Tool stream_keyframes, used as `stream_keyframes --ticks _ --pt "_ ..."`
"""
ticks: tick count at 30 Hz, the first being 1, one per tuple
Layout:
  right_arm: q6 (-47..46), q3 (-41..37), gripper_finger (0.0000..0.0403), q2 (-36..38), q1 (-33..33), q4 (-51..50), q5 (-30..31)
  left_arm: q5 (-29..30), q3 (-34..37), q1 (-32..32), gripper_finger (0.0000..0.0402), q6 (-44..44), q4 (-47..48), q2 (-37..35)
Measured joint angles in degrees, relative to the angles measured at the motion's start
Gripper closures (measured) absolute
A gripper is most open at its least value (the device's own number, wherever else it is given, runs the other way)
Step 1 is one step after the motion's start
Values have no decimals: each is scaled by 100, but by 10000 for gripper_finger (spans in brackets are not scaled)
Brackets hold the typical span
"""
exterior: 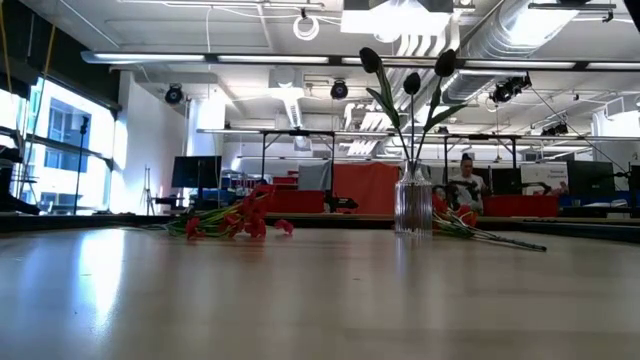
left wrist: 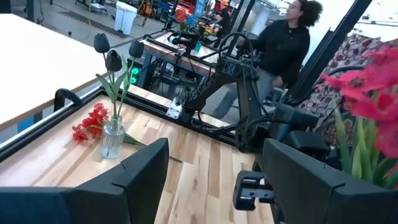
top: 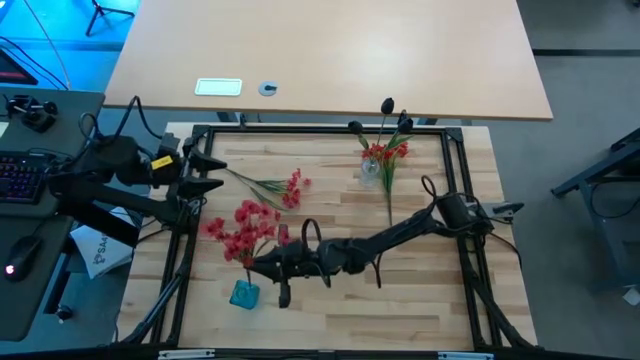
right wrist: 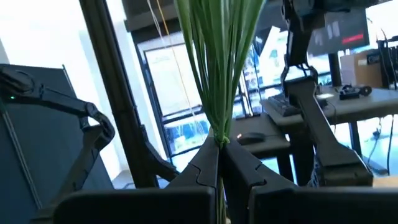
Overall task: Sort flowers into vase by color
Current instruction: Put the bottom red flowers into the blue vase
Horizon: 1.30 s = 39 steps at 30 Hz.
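On the wooden surface, a bunch of red flowers over the blue vase is clenched by the right end effector; stems could be missed by the vase. The left end effector is released.

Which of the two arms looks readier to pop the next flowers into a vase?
The right. Its gripper is already shut on a bunch of green stems, reaching near the blue vase. The left gripper waits open at the table's edge, holding nothing.
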<state>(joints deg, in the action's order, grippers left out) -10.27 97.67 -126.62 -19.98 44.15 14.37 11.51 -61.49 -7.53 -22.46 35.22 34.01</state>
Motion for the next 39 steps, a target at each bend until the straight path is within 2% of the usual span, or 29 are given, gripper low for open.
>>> stream_keyframes --ticks 4,10,15,18,39 --pt "75 80 403 -166 39 538 -12 1 0 0 151 -103 -27 82" --pt "298 790 403 -639 47 442 -137 -1 0 0 151 -146 -227 219" --pt "495 1396 403 -926 41 -376 -153 -1 0 0 151 -151 -212 288" --pt "482 1434 403 -937 46 -884 -150 -1 0 0 151 -153 -213 288" --pt "35 1408 403 -949 53 -1354 -346 -66 0 0 151 -243 -203 285"
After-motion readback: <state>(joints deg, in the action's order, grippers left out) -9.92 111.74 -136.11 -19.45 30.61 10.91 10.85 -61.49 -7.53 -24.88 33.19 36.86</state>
